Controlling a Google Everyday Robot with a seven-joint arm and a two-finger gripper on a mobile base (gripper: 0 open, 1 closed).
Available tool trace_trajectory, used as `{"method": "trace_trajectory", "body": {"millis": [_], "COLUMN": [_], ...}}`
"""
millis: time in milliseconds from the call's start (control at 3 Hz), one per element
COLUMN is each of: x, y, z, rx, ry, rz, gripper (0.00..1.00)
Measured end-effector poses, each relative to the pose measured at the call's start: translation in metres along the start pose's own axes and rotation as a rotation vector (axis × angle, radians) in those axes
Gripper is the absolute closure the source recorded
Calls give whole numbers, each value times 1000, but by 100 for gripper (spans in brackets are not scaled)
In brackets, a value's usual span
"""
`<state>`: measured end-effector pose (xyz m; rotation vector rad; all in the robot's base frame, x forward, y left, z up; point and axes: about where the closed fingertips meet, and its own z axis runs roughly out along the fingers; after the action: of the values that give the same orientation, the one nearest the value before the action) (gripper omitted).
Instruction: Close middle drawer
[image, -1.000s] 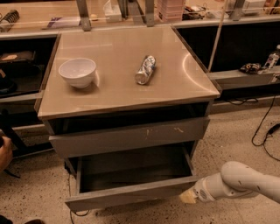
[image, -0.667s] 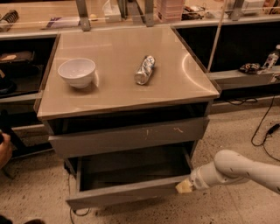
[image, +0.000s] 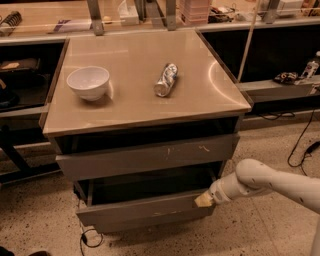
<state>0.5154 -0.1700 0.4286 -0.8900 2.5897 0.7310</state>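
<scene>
Gripper (image: 202, 200) tip against the right end of the middle drawer (image: 140, 211) front, at the lower right of the cabinet (image: 131, 107); its grip state cannot be determined; drawer stands pulled out of the cabinet, below the scratched drawer front (image: 145, 156); bowl (image: 88, 82) and can (image: 166, 80) on the cabinet top.
</scene>
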Motion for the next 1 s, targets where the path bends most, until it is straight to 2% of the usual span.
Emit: {"method": "trace_trajectory", "body": {"millis": [333, 667, 1000], "x": [-17, -4, -8], "y": [-5, -2, -7], "z": [0, -3, -7], "rx": [8, 13, 39], "ry": [-14, -43, -84], "rz": [-16, 14, 34], "gripper": [100, 100, 100]}}
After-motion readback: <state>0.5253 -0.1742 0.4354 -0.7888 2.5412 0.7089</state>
